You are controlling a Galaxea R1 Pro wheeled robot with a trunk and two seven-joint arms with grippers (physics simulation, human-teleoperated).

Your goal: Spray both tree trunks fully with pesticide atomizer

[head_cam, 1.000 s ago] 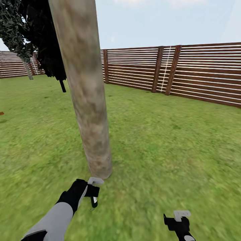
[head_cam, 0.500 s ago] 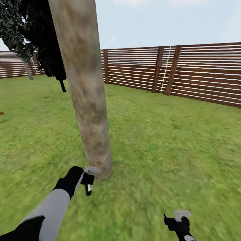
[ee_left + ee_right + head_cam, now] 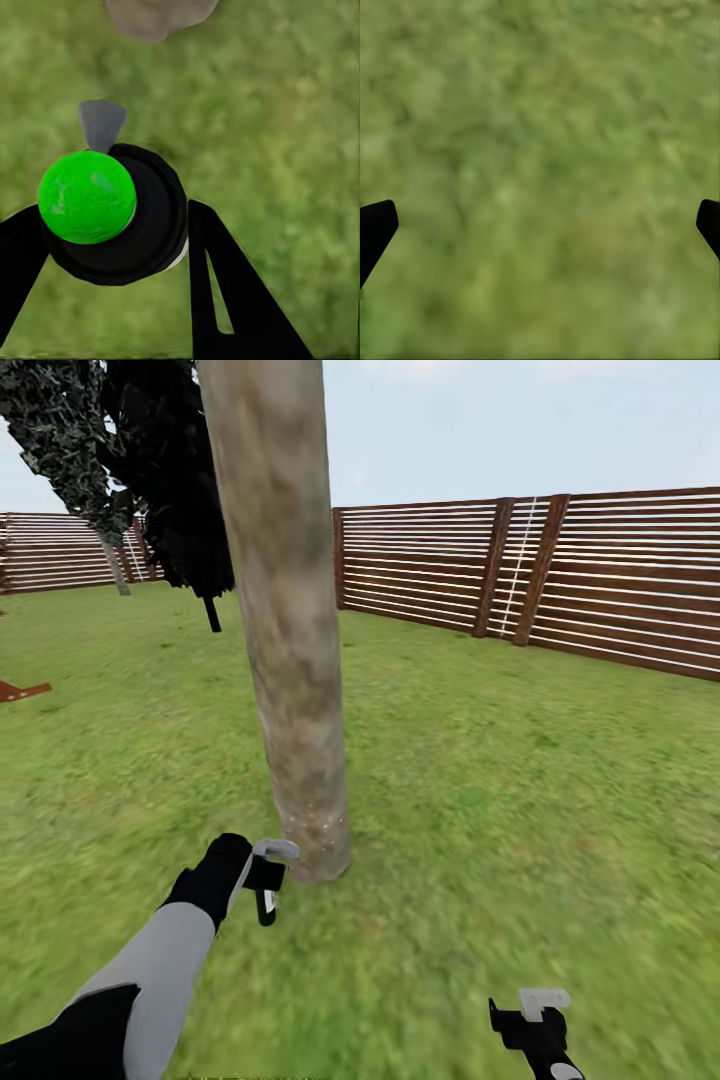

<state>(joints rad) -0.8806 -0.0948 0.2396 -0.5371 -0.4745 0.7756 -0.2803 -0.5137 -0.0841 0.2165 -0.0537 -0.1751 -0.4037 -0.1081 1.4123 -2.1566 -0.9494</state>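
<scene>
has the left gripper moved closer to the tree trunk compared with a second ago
Yes. In the head view the left gripper, shut on the atomizer, was below the tree trunk's base; now it sits beside that base, farther forward.

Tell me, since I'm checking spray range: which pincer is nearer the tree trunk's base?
Left. The left pincer, shut on the atomizer, sits just beside the tree trunk near its foot. The right pincer hangs open over grass, well off to the trunk's right.
</scene>
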